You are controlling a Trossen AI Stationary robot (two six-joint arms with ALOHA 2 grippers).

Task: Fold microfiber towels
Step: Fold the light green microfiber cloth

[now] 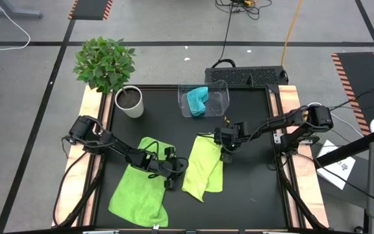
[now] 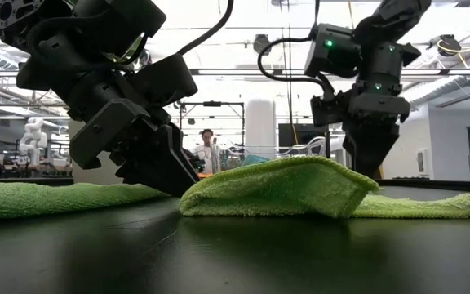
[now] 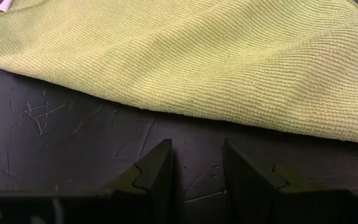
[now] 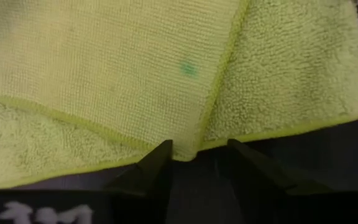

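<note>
Two empty, parted grippers, left (image 1: 174, 174) and right (image 1: 225, 154), beside folded green towel (image 1: 204, 168); no legible writing.

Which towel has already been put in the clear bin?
The turquoise towel, bunched inside the clear bin at the table's far edge. Both lime-green towels lie on the mat.

lime towel (image 4: 104, 74): fuzzy cloth, fine ribbed weave, looped underside
worktop (image 3: 73, 130): matt black, scratched
bin (image 1: 221, 97): clear glossy plastic
</note>
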